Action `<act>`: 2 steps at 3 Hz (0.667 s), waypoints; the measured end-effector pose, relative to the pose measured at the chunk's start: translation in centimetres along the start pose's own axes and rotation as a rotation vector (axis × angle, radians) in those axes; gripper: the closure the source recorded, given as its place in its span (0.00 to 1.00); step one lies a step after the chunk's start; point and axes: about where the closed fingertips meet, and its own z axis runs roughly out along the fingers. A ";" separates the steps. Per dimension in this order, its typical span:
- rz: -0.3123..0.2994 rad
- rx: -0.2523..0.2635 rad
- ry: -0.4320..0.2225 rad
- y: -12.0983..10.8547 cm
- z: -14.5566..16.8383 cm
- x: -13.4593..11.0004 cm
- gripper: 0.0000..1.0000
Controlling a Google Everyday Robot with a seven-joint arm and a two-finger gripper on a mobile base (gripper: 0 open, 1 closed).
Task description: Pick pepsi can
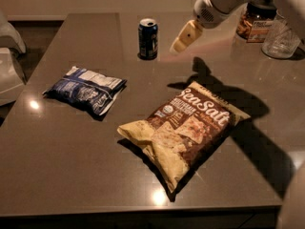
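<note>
The pepsi can is a small dark blue can with a silver top. It stands upright near the far middle of the dark table. My gripper hangs from the white arm coming in from the upper right. It sits just right of the can, above the table, apart from the can.
A blue-and-white snack bag lies left of centre. A large brown Sea Salt chip bag lies in the middle right. A jar and a clear glass stand at the far right. A white object is off the left edge.
</note>
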 end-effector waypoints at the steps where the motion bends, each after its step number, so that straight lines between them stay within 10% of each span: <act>1: 0.085 0.025 -0.053 -2.0 4.0 -3.3 0.00; 2: 0.178 -0.006 -0.115 -1.9 8.5 -6.2 0.00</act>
